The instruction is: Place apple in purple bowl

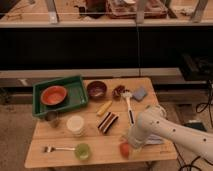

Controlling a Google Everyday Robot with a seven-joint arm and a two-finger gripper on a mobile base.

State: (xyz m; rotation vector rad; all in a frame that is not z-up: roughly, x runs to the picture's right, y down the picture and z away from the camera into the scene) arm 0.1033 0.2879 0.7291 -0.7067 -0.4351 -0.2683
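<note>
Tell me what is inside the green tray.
An orange bowl sits inside the green tray; the tray floor beneath it is covered. The gripper is down by the apple.

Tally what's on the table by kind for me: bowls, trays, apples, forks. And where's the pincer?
Bowls: 2, the orange bowl inside the green tray and the purple bowl just outside it.
Trays: 1.
Apples: 1, the apple, with the pincer close beside it.
Forks: 1, the fork.
Total: 5.
</note>
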